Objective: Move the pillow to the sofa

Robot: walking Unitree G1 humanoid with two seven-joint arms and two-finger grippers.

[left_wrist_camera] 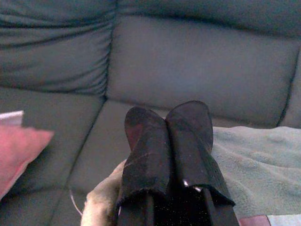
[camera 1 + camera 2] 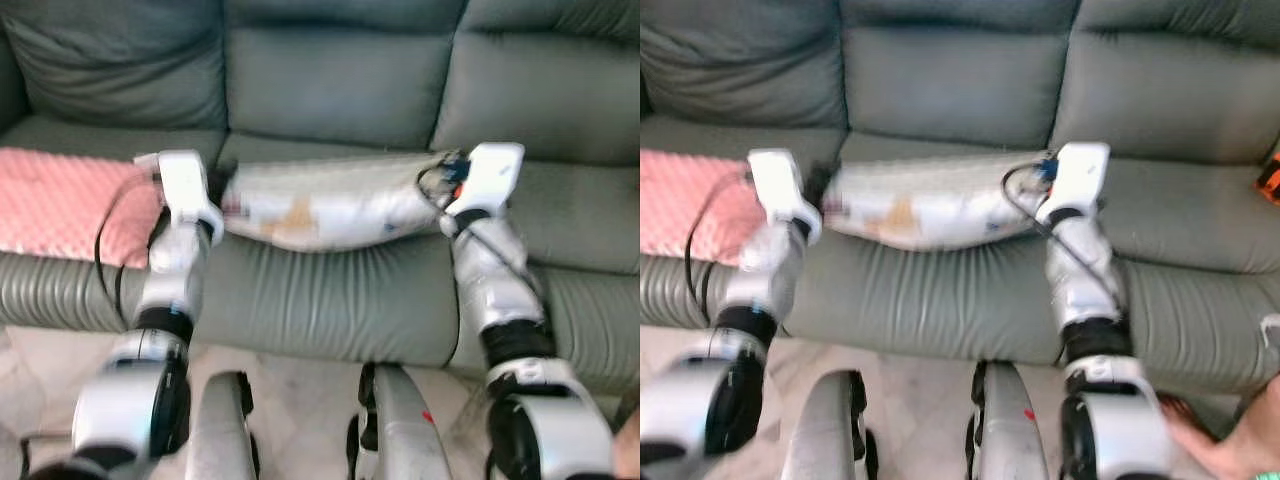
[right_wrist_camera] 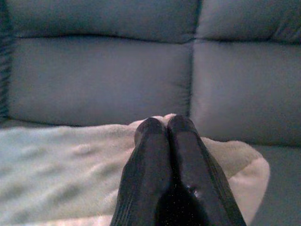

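A pale pillow [image 2: 325,210] with faint coloured patches hangs stretched between my two grippers, just above the middle seat of the grey-green sofa [image 2: 330,295]. My left gripper [image 1: 167,117] is shut on the pillow's left corner [image 1: 101,202]. At the other end, my right gripper [image 3: 167,123] is shut on the pillow's right corner [image 3: 244,165]. The pillow sags a little in the middle. In the head views each gripper's fingers are hidden behind its wrist and the pillow's ends.
A pink textured cushion [image 2: 60,200] lies on the left seat. Sofa backrests [image 2: 340,85] rise right behind the pillow. A person's foot [image 2: 1230,440] is at the lower right, near my right arm. Something orange [image 2: 1272,175] sits at the far right.
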